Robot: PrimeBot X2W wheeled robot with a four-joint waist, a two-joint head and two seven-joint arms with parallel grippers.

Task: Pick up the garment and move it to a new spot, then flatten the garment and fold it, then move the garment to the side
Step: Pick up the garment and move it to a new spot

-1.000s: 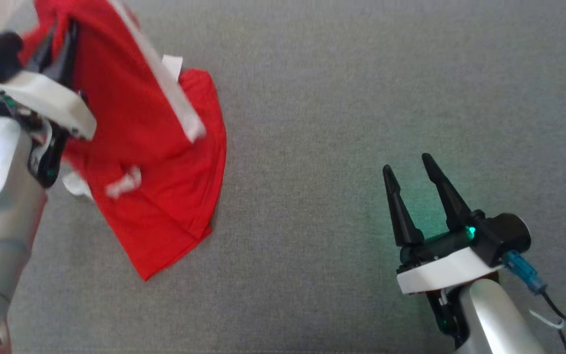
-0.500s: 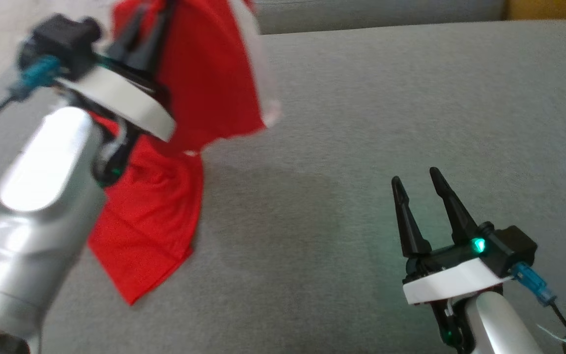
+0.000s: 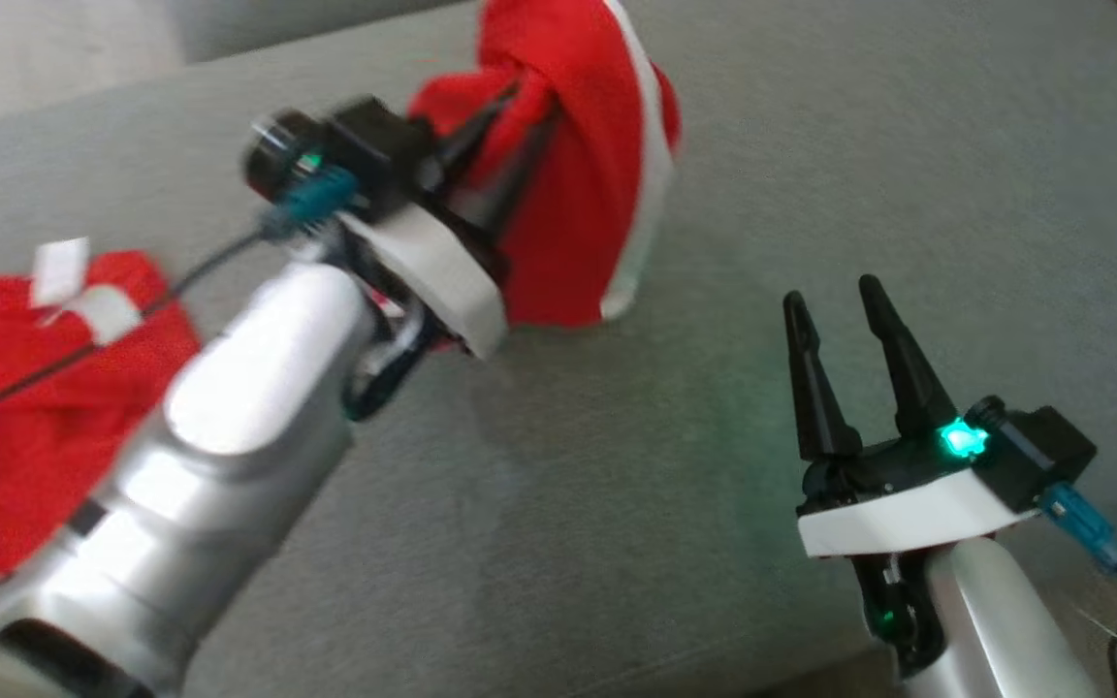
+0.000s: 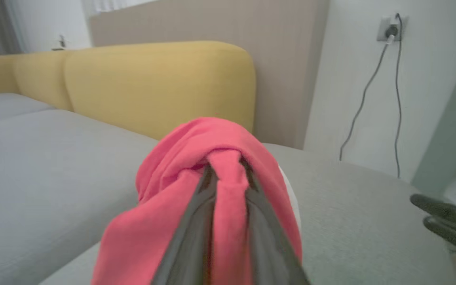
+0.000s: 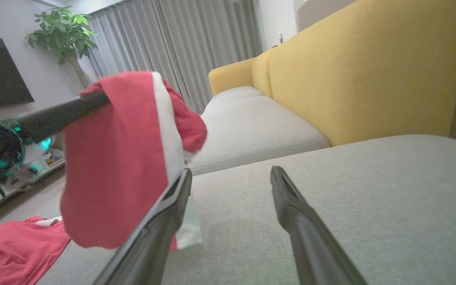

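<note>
The red garment with a white stripe (image 3: 573, 184) hangs bunched from my left gripper (image 3: 520, 102), which is shut on its top fold above the grey cushion (image 3: 617, 465). In the left wrist view the cloth (image 4: 212, 158) wraps over both fingers (image 4: 188, 237). My right gripper (image 3: 833, 293) stands open at the lower right, apart from the garment, nothing between its fingers. From the right wrist view the garment (image 5: 117, 158) dangles left of my open right gripper (image 5: 232, 172), just above the cushion.
More red cloth with white tags (image 3: 25, 388) lies at the left; whether it joins the held piece I cannot tell. A yellow sofa back (image 4: 152, 83) rises behind the cushion. A wall with a cable (image 4: 370, 79) stands beyond.
The head camera has shifted. My left arm has swung the garment up and to the right, towards the cushion's middle, and its lower part has left the surface. The right gripper stays open.
</note>
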